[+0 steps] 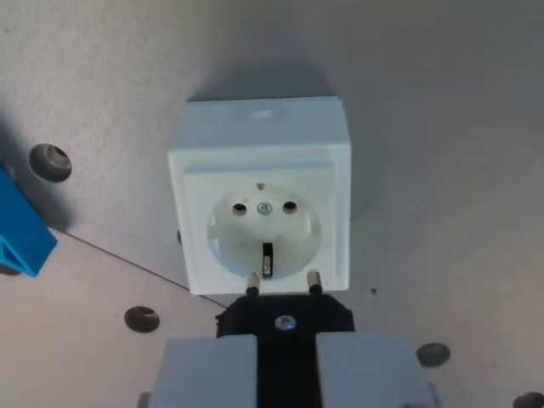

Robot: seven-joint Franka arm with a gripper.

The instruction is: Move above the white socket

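The white socket [263,204] is a square box standing on the grey table at the centre of the wrist view. Its round recess with two holes and a centre screw faces the camera. My gripper [286,361] is at the bottom edge, shut on a black plug [285,316]. The plug's two metal pins [252,281] point at the socket's lower edge and overlap it in the picture. Whether they touch it I cannot tell. The two light grey fingers [208,370] sit on either side of the plug.
A blue block [21,229] lies at the wrist view's left edge. Dark screw holes are in the table at the left [49,161], lower left [142,319] and lower right [433,354]. A thin seam [127,262] crosses the table.
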